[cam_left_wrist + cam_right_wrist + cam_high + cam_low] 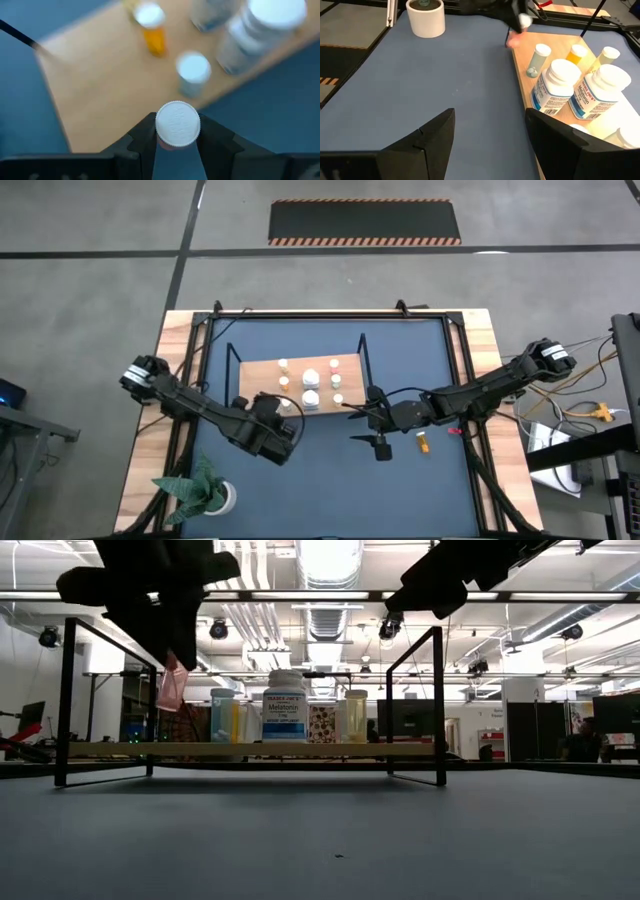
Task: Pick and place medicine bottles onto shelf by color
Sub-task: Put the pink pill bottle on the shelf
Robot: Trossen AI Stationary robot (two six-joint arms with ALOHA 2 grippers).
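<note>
Most medicine bottles (pixel 311 387) are being stored on the shelf (pixel 262 372), one pink bottle (pixel 177 125) is being carried, pinched in the left gripper (pixel 176 136), and one orange bottle (pixel 422 442) is being left on the table beside the spread right gripper (pixel 381 445).

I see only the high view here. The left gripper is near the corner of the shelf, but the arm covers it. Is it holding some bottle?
Observer: Yes. In the left wrist view the left gripper is shut on a small bottle with a white ribbed cap.
Operator: What colour is the body of it?
Observer: Pink and see-through, as the low view shows under the fingers.
Operator: Does it stand on the shelf?
Observer: No. In the low view it hangs in the air, its bottom above the board of the shelf and not touching it.
</note>
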